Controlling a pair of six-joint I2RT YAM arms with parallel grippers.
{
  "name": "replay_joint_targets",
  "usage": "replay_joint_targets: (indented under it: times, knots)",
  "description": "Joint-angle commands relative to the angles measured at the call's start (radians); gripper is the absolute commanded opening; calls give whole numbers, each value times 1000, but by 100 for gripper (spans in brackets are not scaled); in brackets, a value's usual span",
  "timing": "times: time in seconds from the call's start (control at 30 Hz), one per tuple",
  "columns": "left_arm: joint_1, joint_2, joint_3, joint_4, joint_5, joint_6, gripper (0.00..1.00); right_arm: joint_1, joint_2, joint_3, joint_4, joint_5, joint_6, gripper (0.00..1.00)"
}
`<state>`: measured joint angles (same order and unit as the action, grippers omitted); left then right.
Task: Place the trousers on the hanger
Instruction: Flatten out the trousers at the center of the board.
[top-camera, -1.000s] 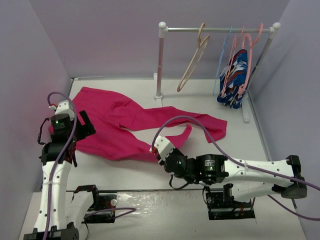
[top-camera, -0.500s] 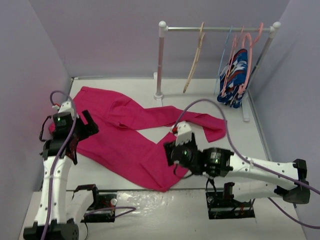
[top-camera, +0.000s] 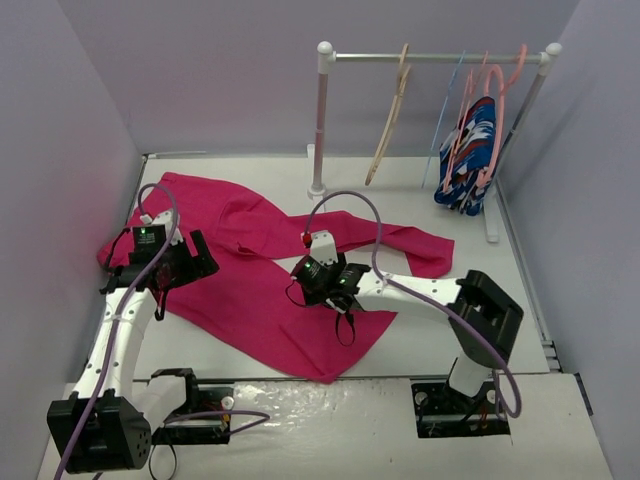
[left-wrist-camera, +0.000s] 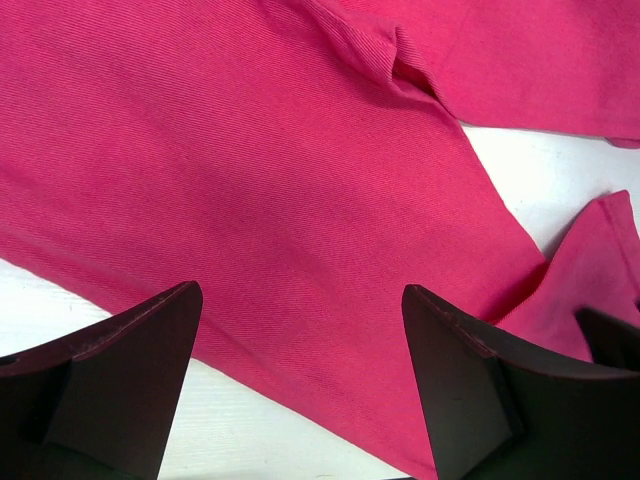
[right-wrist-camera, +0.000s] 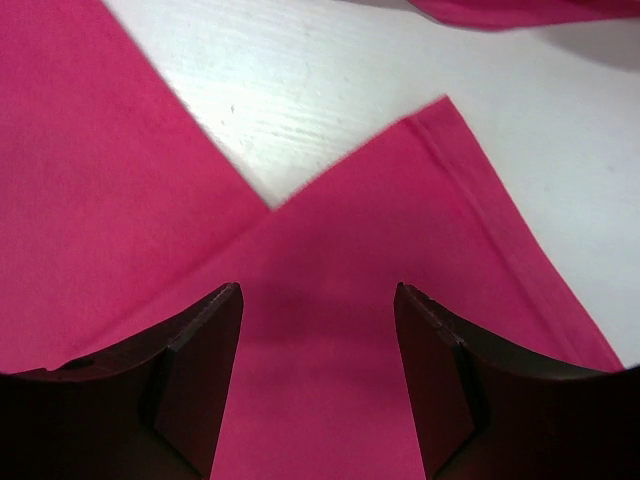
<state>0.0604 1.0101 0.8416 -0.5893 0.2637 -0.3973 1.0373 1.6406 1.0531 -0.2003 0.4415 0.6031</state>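
1. Over on the left, the left arm (top-camera: 150, 255) hung above the waist end of the long bright magenta-pink cloth trousers (top-camera: 250, 300).
2. The left jaws stood wide apart and gripped nothing. Its wrist view showed flat pink cloth (left-wrist-camera: 250, 150) between the two dark fingers (left-wrist-camera: 120, 380), with a strip of white surface (left-wrist-camera: 520, 170) beyond.
3. The trousers lay spread on the white surface (top-camera: 400, 190). One leg ran toward the near edge and the other stretched off to the right, close in front of the rack's left foot.
4. In the middle, the right arm (top-camera: 420, 295) reached across to the crotch of the trousers, its wrist low over the cloth.
5. The right jaws were parted about halfway with nothing pinched between them. A hemmed edge of the cloth (right-wrist-camera: 350, 380) lay under the gap, with bare surface (right-wrist-camera: 330, 90) just beyond.
6. At the back right stood the white-posted metal clothes rail (top-camera: 440, 58). The thick pale beige wooden hanger (top-camera: 386, 138) hung from it by its hook, empty.
7. Farther right on the rail hung a thin blue wire hanger (top-camera: 445, 110) and salmon-pink hangers (top-camera: 495, 100) carrying a blue patterned red-and-white garment (top-camera: 468, 160).
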Motion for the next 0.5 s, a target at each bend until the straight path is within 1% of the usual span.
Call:
replay_joint_targets:
  times: [0.0,0.1,0.17,0.23,0.33,0.4,0.47]
  knots:
    - [-14,2,9,67,41,-14,78,-50,105,69,90,-9,14,60]
    - [-56,13,0,100,40,-70,78,-93,146,26,117,-25,52,62]
    - [-130,38,-4,120,15,-124,78,-127,142,-39,125,-66,77,63]
    - [-223,77,-10,173,-31,-175,78,-204,109,-125,138,-110,131,63]
    - [-368,152,-22,254,-100,-230,78,-270,12,-259,159,-155,196,72]
    - [-402,211,-25,309,-107,-255,78,-309,-65,-357,156,-181,255,80]
    - [-422,266,-25,346,-103,-271,78,-392,-152,-430,140,-200,301,84]
